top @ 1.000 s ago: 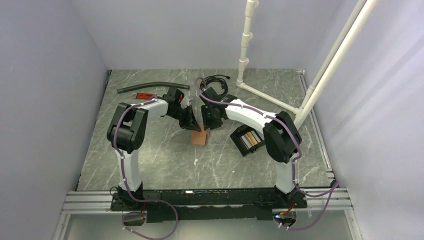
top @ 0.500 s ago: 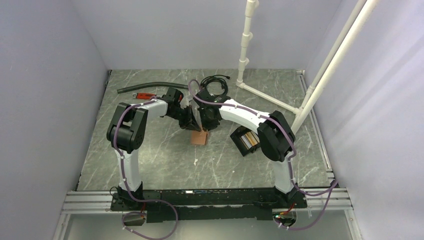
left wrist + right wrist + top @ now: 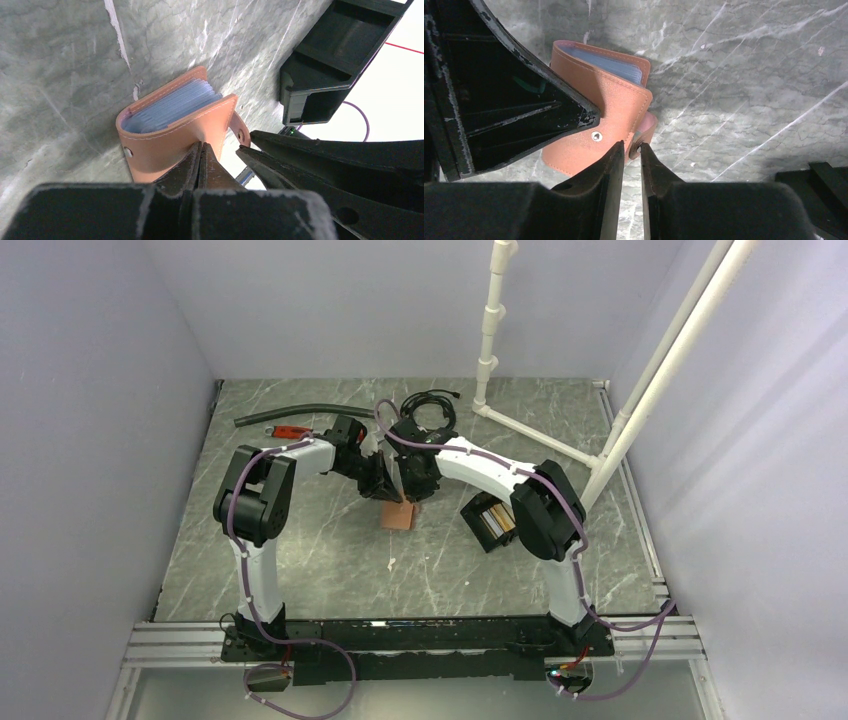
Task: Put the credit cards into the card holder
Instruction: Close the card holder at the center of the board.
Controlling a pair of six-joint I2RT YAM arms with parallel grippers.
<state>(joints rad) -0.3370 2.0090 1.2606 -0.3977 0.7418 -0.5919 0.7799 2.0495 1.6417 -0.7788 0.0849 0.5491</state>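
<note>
A tan leather snap wallet (image 3: 400,514) stands mid-table with bluish sleeves (image 3: 172,102) showing inside it. My left gripper (image 3: 201,146) is shut, its tips pressed against the wallet's outer cover with nothing between them. My right gripper (image 3: 632,146) is still slightly open around the wallet's snap strap (image 3: 646,131), which sits between its fingertips. The black card holder (image 3: 478,530) lies to the right of the wallet, apart from both grippers, with gold and pale credit cards (image 3: 500,517) in it. Its dark walls (image 3: 330,60) show at the upper right of the left wrist view.
A black hose (image 3: 300,415) and a small red tool (image 3: 290,430) lie at the back left. A coiled black cable (image 3: 432,405) sits behind the grippers. A white pipe frame (image 3: 487,340) rises at the back right.
My right arm has shifted slightly left and its jaws have narrowed around the wallet's strap. The left arm and the wallet have stayed put.
</note>
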